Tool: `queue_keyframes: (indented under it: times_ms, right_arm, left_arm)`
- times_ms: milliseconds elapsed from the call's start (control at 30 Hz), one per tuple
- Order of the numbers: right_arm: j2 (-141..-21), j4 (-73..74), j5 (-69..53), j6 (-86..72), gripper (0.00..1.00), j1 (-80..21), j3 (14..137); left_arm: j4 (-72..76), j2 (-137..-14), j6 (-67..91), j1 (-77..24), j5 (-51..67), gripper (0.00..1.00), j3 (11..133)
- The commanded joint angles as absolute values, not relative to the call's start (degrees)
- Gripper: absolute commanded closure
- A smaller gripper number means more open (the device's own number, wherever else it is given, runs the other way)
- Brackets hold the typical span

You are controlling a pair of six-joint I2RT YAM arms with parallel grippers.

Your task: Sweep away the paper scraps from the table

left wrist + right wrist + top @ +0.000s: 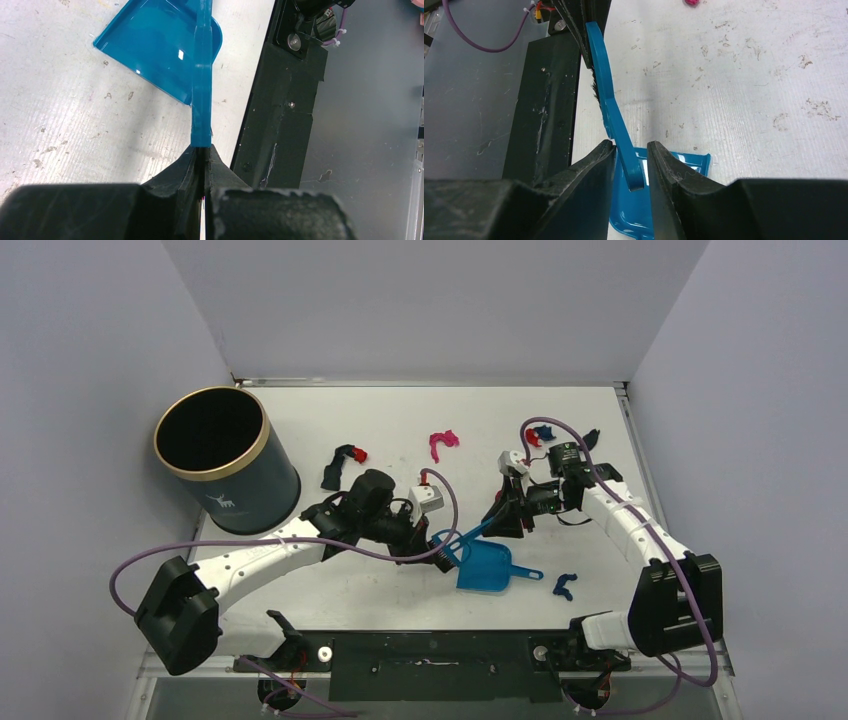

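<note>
Top external view has my left claw (440,552) reaching to the middle of the white surface (400,410), pinched on one end of the blue brush (470,537). The brush slants away to my right claw (507,515), which sits at its other end. Just beside the brush, on the near side, the blue dustpan (485,567) lies on the surface with its handle pointing right.

Left wrist view shows my left claw's two fingers pressed together on the brush, seen edge-on, with the dustpan beyond it. Right wrist view shows my right claw spread, its fingers (589,180) on either side of the brush's rounded tip. A gap shows on one side, so nothing is clamped there.

The paper scraps lie scattered apart from the dustpan. A magenta scrap (442,443) sits toward the far middle. A red scrap (359,453) lies beside a black strip (332,472) near the dark bin (225,455). A red and dark blue cluster (535,433) and a black bit (592,438) lie far right, beyond my right arm. One dark blue scrap (565,586) lies near the dustpan's handle.
</note>
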State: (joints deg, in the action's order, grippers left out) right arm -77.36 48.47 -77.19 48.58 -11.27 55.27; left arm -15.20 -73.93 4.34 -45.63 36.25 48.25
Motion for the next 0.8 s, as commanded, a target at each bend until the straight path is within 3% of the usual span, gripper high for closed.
queue_keyframes:
  times_ms: [0,433,700,767]
  right_arm:
    - [-78.0,47.6,-80.7,50.0,0.69,-11.3,55.2]
    - [-77.9,44.6,-82.3,45.9,0.75,-11.9,54.6]
    - [-78.7,44.0,-82.0,45.2,0.84,-12.5,54.7]
    - [-78.9,44.0,-81.7,45.2,0.92,-12.5,54.9]
  left_arm:
    - [-12.7,-71.8,4.9,-45.3,36.4,1.00,49.4]
    - [-12.3,-72.2,5.3,-45.1,35.9,1.00,49.4]
    - [-11.3,-72.1,6.0,-44.8,35.1,1.00,49.2]
    - [-11.0,-72.0,6.2,-44.7,34.5,1.00,49.2]
